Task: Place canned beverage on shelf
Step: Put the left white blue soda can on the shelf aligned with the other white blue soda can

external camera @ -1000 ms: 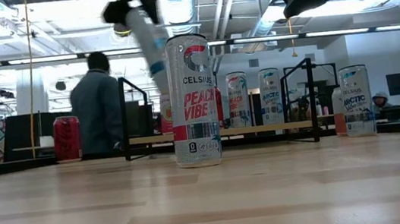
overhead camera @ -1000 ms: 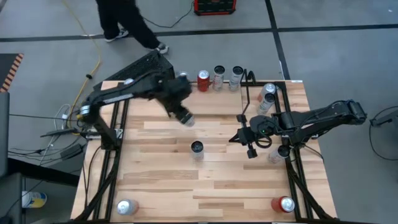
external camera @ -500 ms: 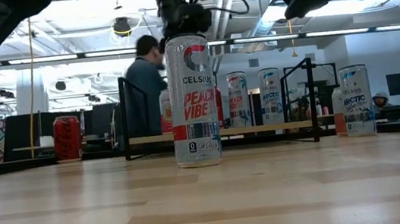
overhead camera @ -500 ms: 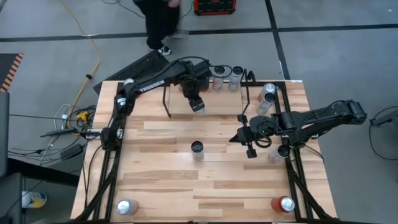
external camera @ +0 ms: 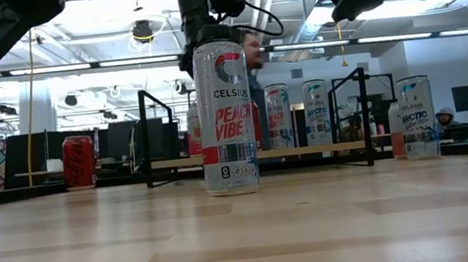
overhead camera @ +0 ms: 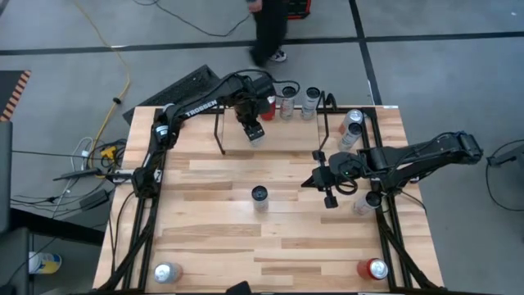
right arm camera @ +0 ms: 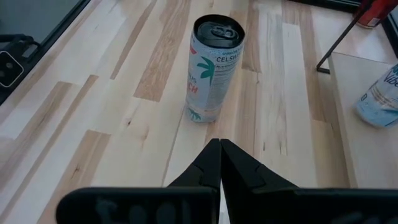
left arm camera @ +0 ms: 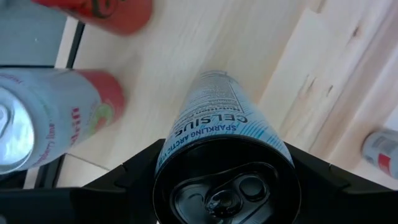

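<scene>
the left gripper (overhead camera: 255,131) reaches over the shelf (overhead camera: 304,135) at the far side of the table (overhead camera: 213,229), its jaws clenched on a pale blue can (left arm camera: 214,118), gripped near the top rim so the lid faces the wrist camera. the can hangs above the shelf's light wood board; whether its base touches the board is hard to say from these views. in the left wrist view a pink-and-white can (left arm camera: 56,118) stands just beside it, and a red can (left arm camera: 99,12) lies further along. from above, three cans sit in a row on the shelf's far edge, the red one (overhead camera: 268,106) closest to the gripper. the right gripper (right arm camera: 219,163) waits near the table's right side, its jaws shut on nothing, pointing toward a lone can (right arm camera: 213,67) upright in the middle of the table. more cans stand by the right rail and in both near corners. a person (overhead camera: 270,29) walks on the floor beyond the table.
</scene>
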Motion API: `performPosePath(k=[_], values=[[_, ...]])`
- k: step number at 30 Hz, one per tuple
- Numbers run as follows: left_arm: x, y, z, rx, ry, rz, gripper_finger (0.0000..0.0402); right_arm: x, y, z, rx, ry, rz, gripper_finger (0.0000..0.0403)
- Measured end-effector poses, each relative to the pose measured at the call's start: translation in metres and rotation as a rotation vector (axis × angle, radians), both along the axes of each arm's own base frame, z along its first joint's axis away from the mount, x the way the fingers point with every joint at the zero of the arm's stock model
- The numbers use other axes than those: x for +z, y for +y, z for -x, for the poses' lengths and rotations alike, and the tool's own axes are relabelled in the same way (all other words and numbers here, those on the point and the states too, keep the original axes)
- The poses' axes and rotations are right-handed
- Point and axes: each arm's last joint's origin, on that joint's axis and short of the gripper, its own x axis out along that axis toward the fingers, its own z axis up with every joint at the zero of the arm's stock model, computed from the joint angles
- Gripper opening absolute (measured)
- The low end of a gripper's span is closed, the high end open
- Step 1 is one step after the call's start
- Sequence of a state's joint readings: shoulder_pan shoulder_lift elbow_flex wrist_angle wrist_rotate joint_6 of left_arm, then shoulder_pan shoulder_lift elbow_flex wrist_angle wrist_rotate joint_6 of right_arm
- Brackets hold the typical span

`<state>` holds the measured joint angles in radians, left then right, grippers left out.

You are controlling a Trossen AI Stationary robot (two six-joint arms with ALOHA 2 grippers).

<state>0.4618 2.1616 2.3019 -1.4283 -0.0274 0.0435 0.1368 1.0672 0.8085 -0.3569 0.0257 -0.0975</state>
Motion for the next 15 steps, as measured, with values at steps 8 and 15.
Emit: performPosePath(k=[8,15], values=[[0.0001,0.0015,0.0006,0.009,0.001,-0.005,0.0290,0.0000,0.0000,0.0000,-0.011,0.001,-0.016,0.0030],[0.0004,0.0017,0.0007,0.009,0.001,-0.011,0.0319,0.0000,0.0000,0.0000,-0.011,0.002,-0.016,0.0030]])
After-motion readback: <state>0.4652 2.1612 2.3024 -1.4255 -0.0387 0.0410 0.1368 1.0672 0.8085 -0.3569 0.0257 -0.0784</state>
